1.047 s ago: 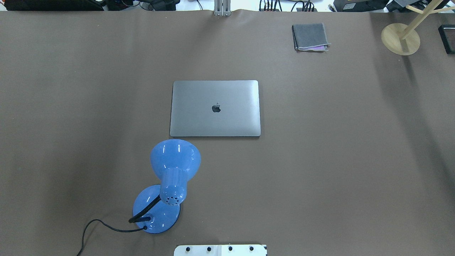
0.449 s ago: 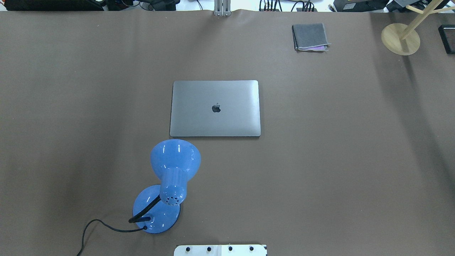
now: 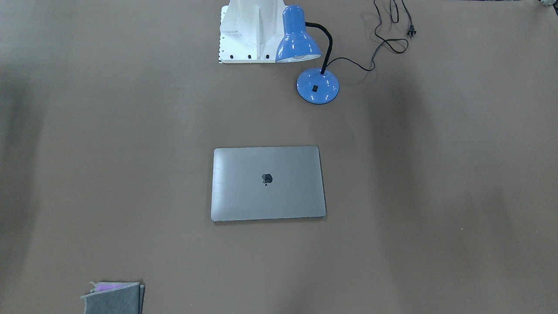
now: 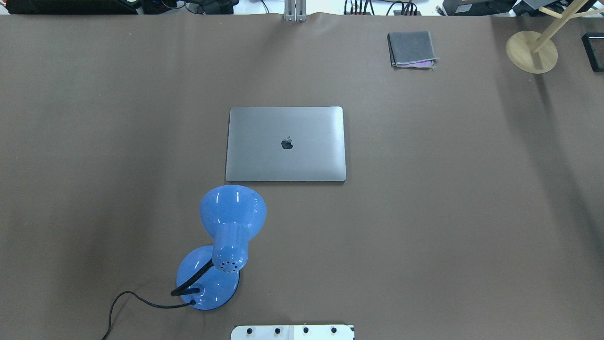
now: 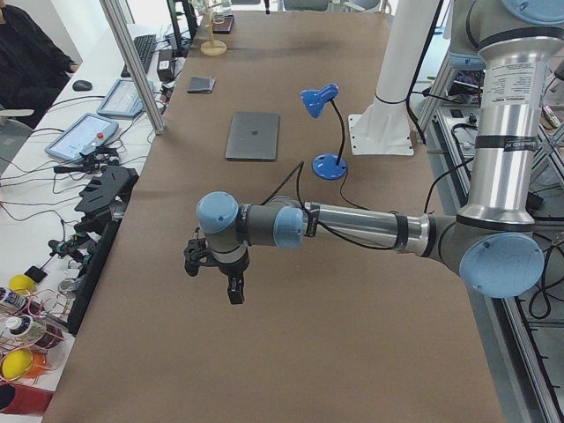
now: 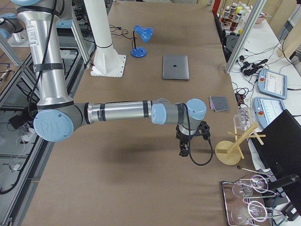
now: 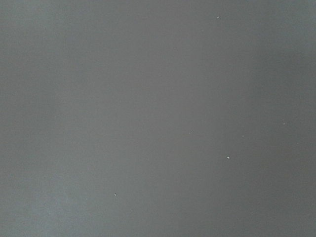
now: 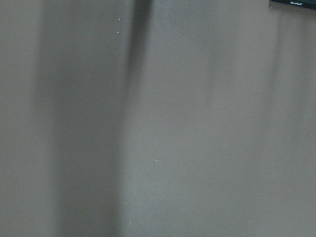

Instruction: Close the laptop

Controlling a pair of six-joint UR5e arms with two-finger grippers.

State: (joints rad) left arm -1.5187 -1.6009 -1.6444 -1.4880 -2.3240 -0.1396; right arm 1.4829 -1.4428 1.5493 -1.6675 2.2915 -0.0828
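Observation:
The space-grey laptop lies flat in the middle of the brown table with its lid down and the dark apple logo facing up. It also shows in the front view, the left side view and the right side view. My left gripper hangs over the table's left end, far from the laptop. My right gripper hangs over the right end, also far away. Both show only in the side views, so I cannot tell whether they are open or shut. The left wrist view shows only bare table; the right one also shows the edge of a black object.
A blue desk lamp with a black cord stands just in front of the laptop's left corner. A folded grey cloth lies at the far right. A wooden stand is at the far right corner. The robot's white base is at the near edge.

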